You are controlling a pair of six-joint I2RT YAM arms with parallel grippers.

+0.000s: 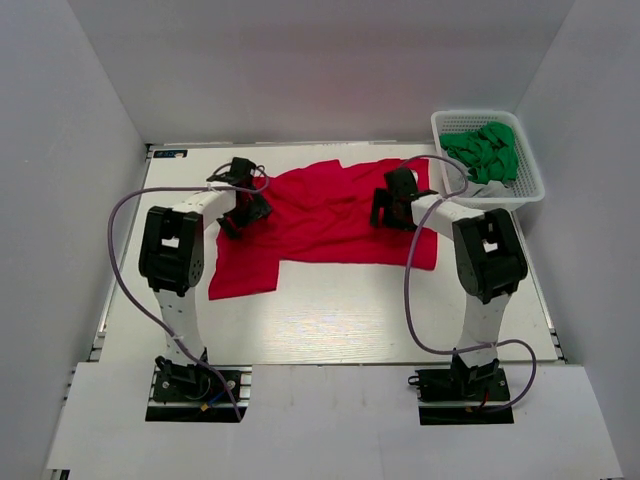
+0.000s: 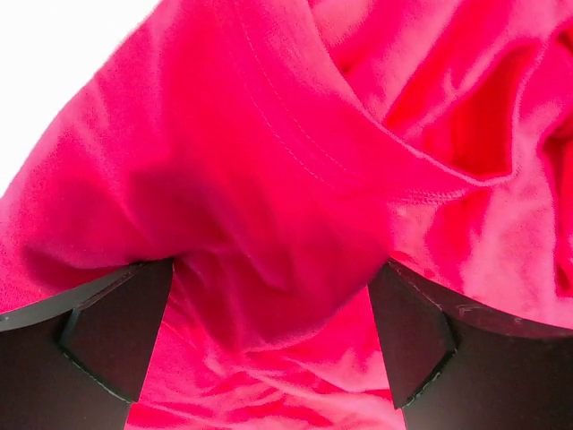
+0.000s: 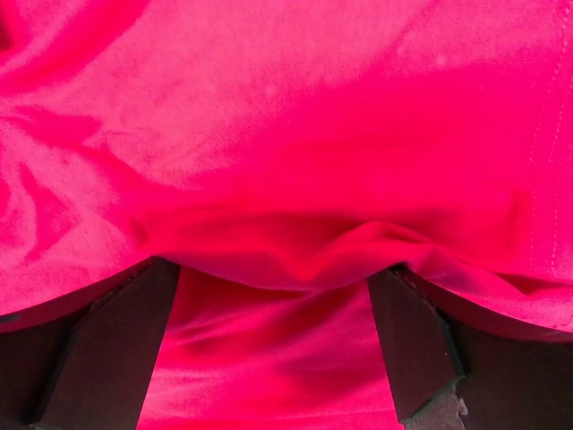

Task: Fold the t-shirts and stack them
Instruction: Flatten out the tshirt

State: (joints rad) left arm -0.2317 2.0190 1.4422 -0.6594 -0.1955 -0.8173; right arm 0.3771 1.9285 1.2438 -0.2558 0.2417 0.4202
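Top external view: a white desk (image 1: 350,310) enclosed by pale grey walls (image 1: 60,200) carries one red t-shirt (image 1: 320,215). The shirt lies spread but rumpled across the far half of the desk, between the two arms. One corner of it reaches toward the near edge on the left.

The left arm (image 1: 175,250) and the right arm (image 1: 485,255) rise from their bases at the near edge. Both bend inward over the shirt, and each trails a lavender cable (image 1: 118,250).

A white lattice basket (image 1: 500,198) stands at the far right corner, apart from the shirt. It holds bunched green cloth (image 1: 485,150).

The left jaws are lowered onto the shirt's left edge and the right jaws onto its right part, well apart from each other.

Left wrist view: the left jaws stand wide apart. Their dark fingers (image 2: 116,340) press into red fabric, and a soft fold swells up between them without being pinched. A stitched seam (image 2: 304,152) runs diagonally across the cloth, with white desk showing at the upper left corner.

Right wrist view: the right jaws also stand wide apart. The fingers (image 3: 412,349) are sunk in the fabric on either side of a low ridge of cloth. A line of stitching (image 3: 546,134) is visible at the right margin.
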